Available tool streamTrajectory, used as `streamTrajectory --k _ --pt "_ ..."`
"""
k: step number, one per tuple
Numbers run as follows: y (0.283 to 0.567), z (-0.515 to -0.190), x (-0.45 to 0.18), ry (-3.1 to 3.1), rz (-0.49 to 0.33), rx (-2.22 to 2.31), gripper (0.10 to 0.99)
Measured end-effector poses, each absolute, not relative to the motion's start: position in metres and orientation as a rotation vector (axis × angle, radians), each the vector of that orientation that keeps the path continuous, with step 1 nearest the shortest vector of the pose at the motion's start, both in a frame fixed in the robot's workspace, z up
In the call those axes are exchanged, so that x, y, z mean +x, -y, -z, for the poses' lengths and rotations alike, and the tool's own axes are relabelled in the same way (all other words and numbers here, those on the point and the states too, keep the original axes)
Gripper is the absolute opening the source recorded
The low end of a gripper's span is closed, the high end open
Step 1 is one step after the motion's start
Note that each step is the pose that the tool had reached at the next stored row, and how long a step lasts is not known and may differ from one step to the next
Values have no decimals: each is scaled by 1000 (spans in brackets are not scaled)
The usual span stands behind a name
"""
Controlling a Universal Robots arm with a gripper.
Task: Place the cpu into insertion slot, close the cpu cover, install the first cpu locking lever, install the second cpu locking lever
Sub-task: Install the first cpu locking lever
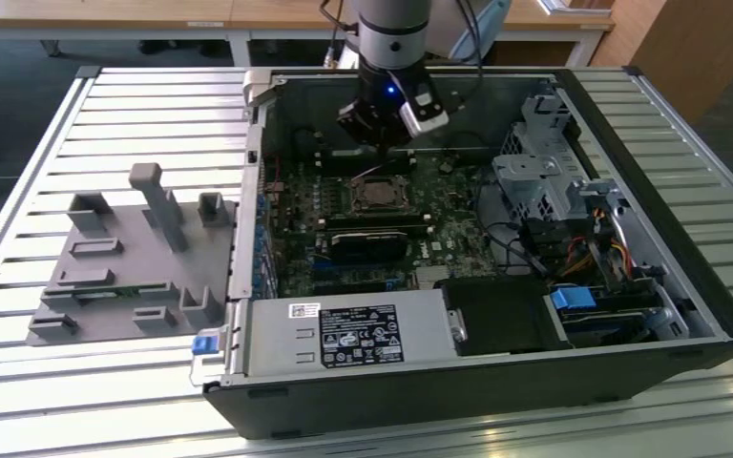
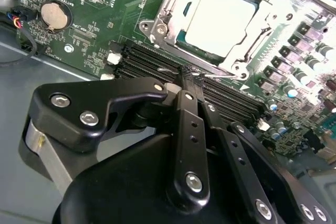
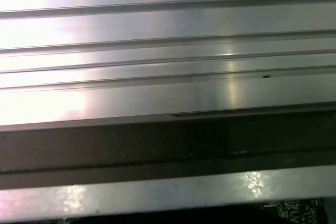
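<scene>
Fingers (image 2: 191,80) pressed together on a thin wire locking lever (image 2: 170,70), just beside the insertion slot (image 2: 157,22); cpu (image 2: 220,17) sits seated under the closed cpu cover (image 2: 236,64).

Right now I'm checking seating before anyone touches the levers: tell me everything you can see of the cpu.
The cpu, a small flat square chip with a pale silvery-grey metal face, lies flat in the square black-framed insertion slot on the green motherboard. The thin metal cpu cover frames it, its cut-out leaving the face bare. In the exterior view it sits mid-board, below the arm's black gripper. Nothing grips it.
</scene>
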State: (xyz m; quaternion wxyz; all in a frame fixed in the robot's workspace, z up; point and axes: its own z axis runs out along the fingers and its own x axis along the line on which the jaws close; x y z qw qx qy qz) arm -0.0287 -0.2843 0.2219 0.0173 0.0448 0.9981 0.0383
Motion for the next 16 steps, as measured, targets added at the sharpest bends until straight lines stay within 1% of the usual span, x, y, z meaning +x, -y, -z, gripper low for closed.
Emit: streamTrajectory --k 16 --pt "284 -214 -21 -3102 -118 139 106"
